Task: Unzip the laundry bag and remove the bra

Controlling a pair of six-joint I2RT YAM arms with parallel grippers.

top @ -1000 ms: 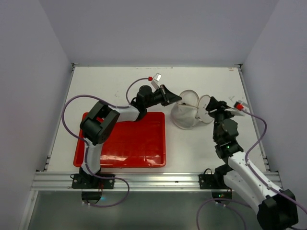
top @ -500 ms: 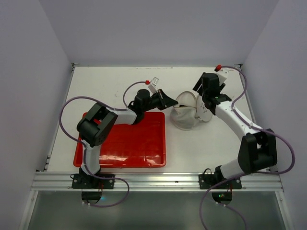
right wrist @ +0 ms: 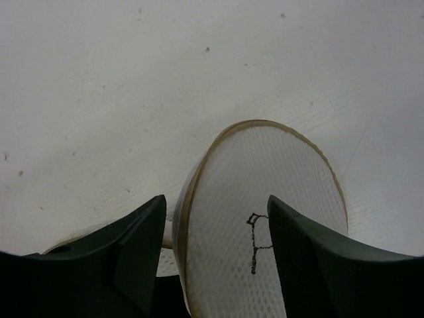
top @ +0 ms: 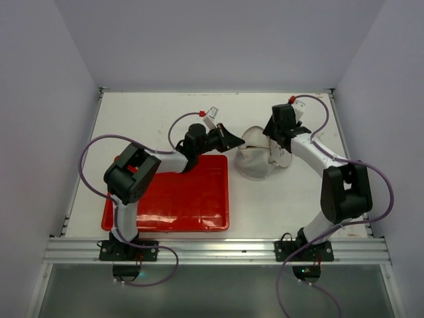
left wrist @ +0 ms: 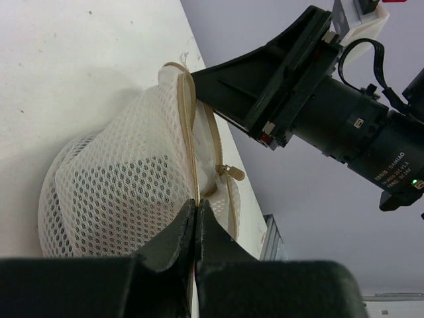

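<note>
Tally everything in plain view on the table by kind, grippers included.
laundry bag: 1
red tray: 1
grippers: 2 (left gripper, right gripper)
Total: 4

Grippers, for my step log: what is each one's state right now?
Left gripper: shut on the bag's zipper edge.
Right gripper: open, straddling the bag's round flap.

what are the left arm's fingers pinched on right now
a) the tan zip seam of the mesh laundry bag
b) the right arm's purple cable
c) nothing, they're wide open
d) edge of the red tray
a: the left wrist view shows the left fingers shut together on the tan zip seam of the laundry bag.
</note>
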